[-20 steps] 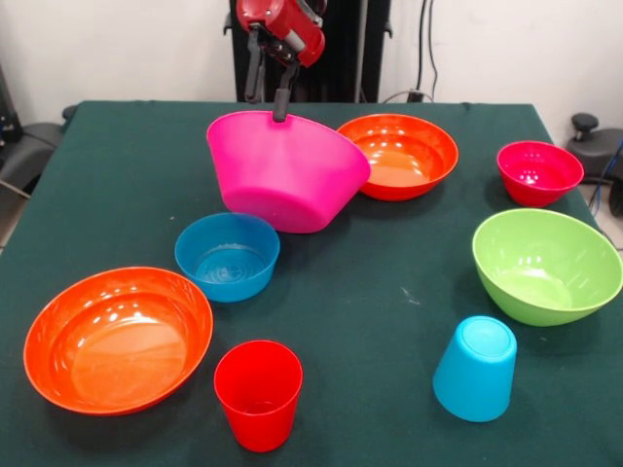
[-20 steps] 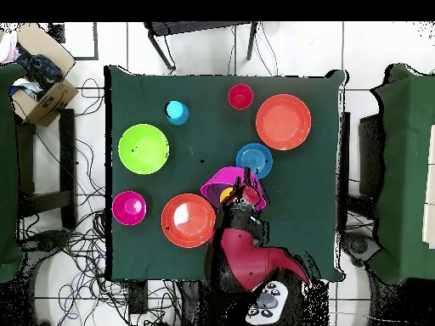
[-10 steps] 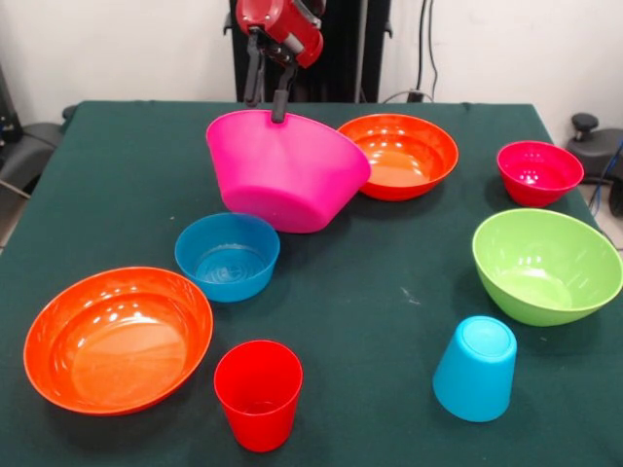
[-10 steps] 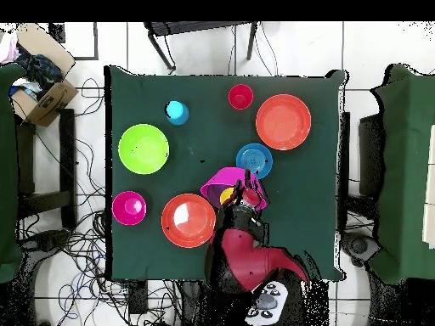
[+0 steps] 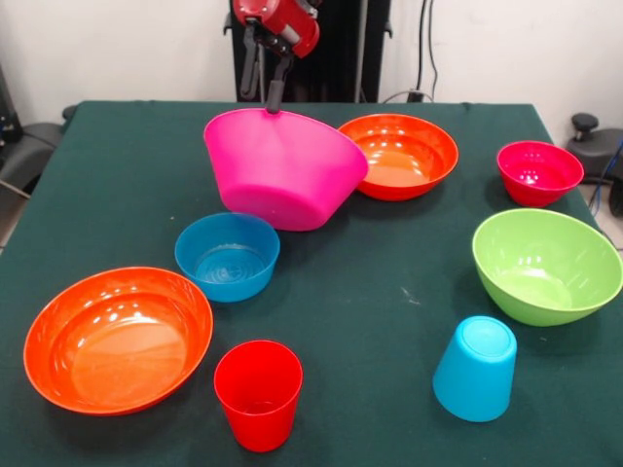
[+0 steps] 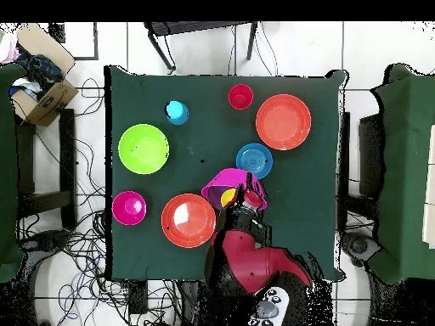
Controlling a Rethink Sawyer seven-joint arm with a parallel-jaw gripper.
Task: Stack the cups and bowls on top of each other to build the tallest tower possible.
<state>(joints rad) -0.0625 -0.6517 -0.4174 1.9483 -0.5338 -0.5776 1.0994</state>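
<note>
Bowls number 6 on the counter (image 5: 389, 292): 2 orange, 1 magenta, 1 lime, 1 blue and 1 crimson. All are glossy round plastic with smooth walls. The magenta bowl (image 5: 284, 167) is tilted, its near rim lifted, and the pincer (image 5: 265, 95) has its dark fingers open at that rim. In the overhead view a yellow thing (image 6: 228, 197) shows inside it, mostly hidden.

One orange bowl (image 5: 401, 154) sits just beside the magenta bowl; the other orange bowl (image 5: 117, 338) lies at the near edge, well apart. The blue bowl (image 5: 227, 255) is small and rests between them. The lime bowl (image 5: 545, 265) is large and deep; the crimson bowl (image 5: 538, 171) is small.

2 cups show plainly, both tapered and handleless. The red cup (image 5: 258, 393) stands upright, and the light blue cup (image 5: 476, 368) stands mouth down. The counter wears dark green cloth.
</note>
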